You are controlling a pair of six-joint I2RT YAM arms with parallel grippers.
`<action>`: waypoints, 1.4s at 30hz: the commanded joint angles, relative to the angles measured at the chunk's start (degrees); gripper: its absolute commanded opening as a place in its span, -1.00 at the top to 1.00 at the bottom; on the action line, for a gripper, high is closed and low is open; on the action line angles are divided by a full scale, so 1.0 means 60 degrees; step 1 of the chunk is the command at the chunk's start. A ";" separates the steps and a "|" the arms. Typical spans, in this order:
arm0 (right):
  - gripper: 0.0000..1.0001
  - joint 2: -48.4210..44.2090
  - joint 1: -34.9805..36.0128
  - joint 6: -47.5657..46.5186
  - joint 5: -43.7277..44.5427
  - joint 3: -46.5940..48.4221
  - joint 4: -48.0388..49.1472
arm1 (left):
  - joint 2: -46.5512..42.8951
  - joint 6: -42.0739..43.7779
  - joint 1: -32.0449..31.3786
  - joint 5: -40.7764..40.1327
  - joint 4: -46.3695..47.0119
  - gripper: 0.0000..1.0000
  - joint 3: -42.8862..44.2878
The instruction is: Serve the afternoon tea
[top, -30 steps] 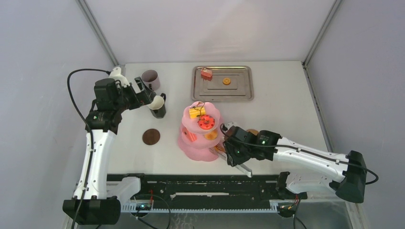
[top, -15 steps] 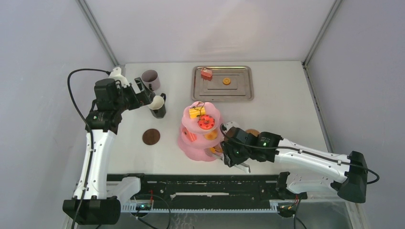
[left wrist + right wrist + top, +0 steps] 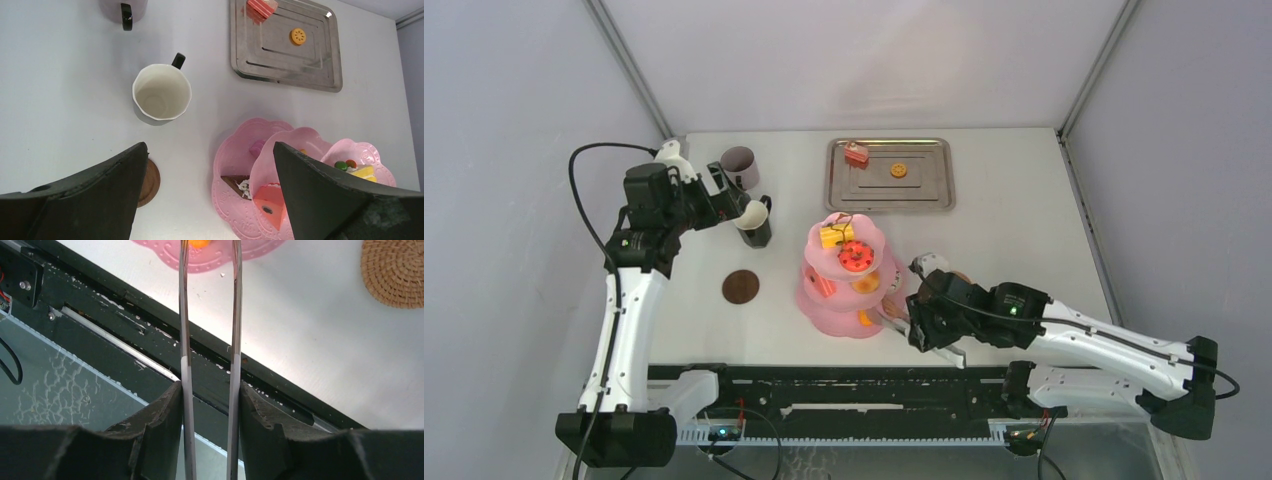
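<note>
White rectangular table (image 3: 1024, 230) boxed in by pale grey walls (image 3: 864, 60).
Slim silver metal corner posts (image 3: 628, 65) join the panels; a black slotted rail (image 3: 844, 378) lines the near edge, under soft, even light.

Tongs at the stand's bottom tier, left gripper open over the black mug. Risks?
1. The tongs reach the bottom rim of the pink stand by the orange pastry; a skewed pull may shove the stand.
2. The open left gripper hangs over the black mug; descending, a finger might clip the mauve mug.
</note>
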 commanded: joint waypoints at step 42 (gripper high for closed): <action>0.68 0.5895 -1.1465 -0.2454 0.0703 0.2780 0.7963 | -0.1455 -0.0513 -0.1360 -0.1436 -0.0923 -0.99 -0.1592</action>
